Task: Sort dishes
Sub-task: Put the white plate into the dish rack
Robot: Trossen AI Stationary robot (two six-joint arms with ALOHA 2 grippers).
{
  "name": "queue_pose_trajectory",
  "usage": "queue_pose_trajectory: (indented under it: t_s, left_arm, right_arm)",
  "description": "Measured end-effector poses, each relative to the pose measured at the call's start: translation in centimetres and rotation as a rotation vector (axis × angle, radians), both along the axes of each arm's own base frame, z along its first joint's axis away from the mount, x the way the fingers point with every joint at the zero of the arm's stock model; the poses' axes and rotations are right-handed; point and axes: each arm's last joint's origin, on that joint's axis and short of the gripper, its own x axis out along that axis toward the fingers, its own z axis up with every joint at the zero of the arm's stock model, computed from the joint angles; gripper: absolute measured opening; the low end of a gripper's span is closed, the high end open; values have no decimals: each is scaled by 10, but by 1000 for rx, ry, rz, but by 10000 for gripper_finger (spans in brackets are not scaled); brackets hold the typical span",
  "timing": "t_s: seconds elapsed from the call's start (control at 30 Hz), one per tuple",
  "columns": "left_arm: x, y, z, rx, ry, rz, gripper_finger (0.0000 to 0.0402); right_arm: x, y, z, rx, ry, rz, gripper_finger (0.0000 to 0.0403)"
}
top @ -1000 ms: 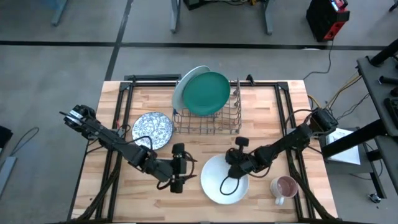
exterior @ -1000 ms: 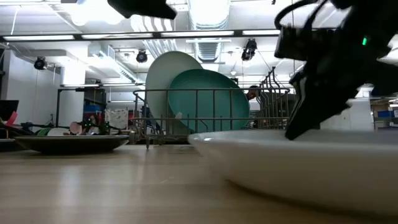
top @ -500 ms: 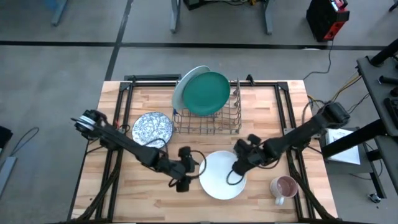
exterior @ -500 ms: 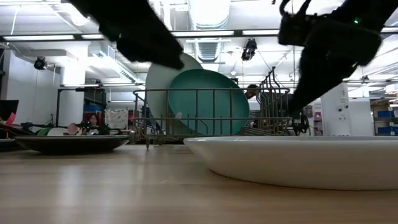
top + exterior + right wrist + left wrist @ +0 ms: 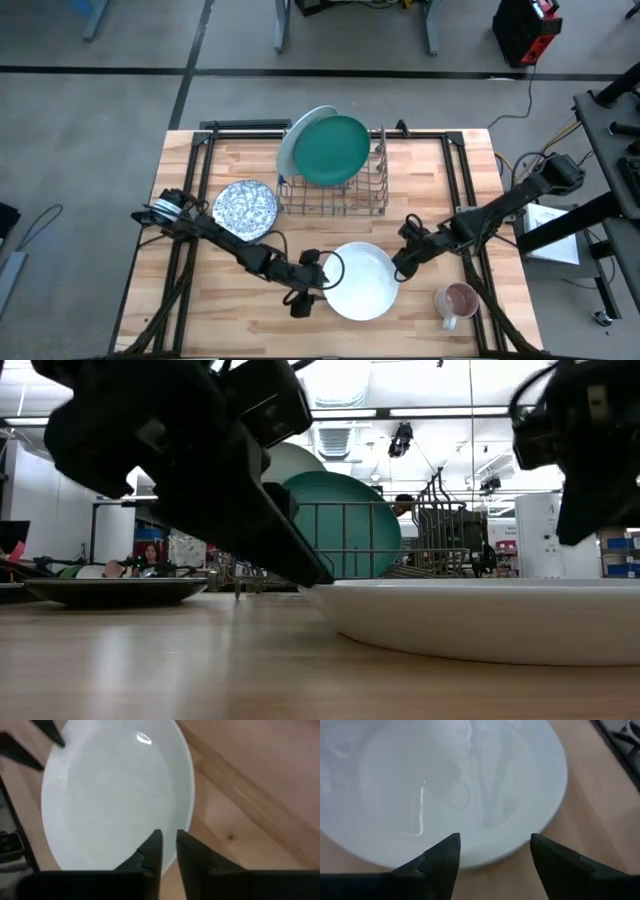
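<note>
Overhead: white plate (image 5: 362,280) flat on worktop (image 5: 250,310) before wire rack (image 5: 335,195), my left gripper (image 5: 318,283) and right gripper (image 5: 400,265) flanking its rim for a two-sided lift. Left wrist: jaws wide, plate edge between. Right wrist: jaws narrow, nearly closed at rim.

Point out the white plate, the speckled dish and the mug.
white plate (image 5: 362,282), high view, bare centre of the plate.
blue-and-white speckled dish (image 5: 245,208), high view, middle of its patterned face.
mug (image 5: 458,299), high view, inside of the cup.
</note>
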Motion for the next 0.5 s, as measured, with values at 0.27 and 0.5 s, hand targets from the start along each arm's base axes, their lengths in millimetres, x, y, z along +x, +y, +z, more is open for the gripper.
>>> queue_pose_trajectory:
  t_s: [0.27,0.5]
  left_arm:
    - [8,4,-11,-70,2,-15,229]
    - [13,7,-24,-123,3,-25,229]
  right_arm:
    - [-13,-7,-30,63,-6,-64,166]
    - [-8,-4,-40,113,-70,-55,237]
